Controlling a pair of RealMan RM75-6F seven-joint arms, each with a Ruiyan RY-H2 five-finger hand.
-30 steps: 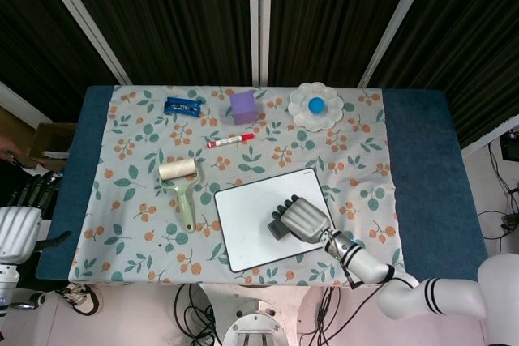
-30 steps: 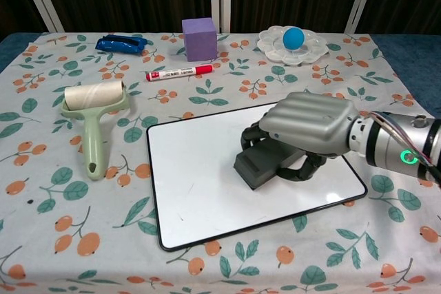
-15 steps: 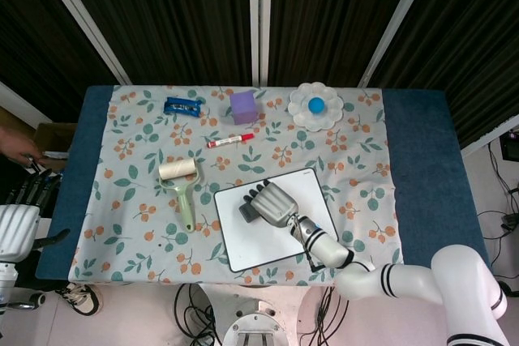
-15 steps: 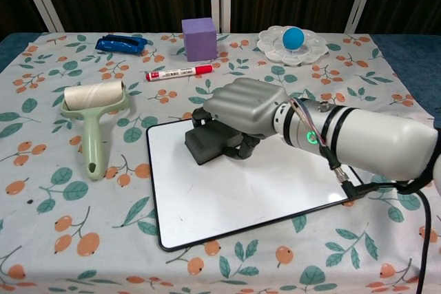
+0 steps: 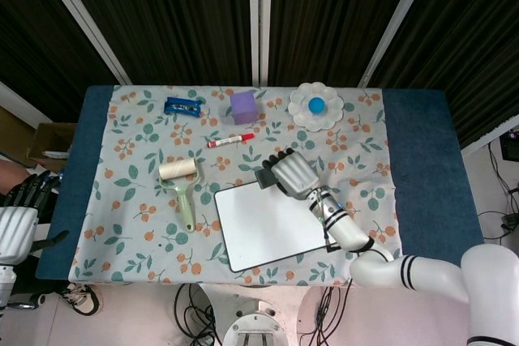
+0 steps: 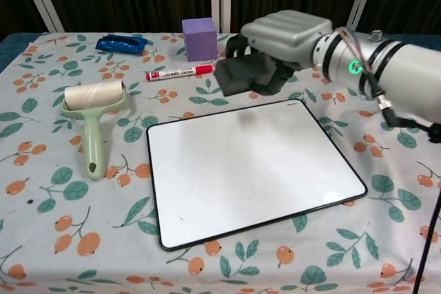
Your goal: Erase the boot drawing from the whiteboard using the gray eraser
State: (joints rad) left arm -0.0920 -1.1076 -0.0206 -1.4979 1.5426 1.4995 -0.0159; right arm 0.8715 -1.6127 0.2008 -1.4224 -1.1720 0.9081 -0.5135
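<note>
The whiteboard lies at the table's front centre, its surface plain white with only faint smudges and no drawing visible. My right hand hovers above the board's far edge and grips the gray eraser, which is lifted off the board. My left hand hangs off the table's left side in the head view, fingers apart and holding nothing.
A lint roller lies left of the board. A red marker, a purple cube, a blue object and a white flower-shaped dish with a blue ball sit along the back.
My right hand carried the eraser from the board's middle across to its far left, then lifted it off, above the far edge.
</note>
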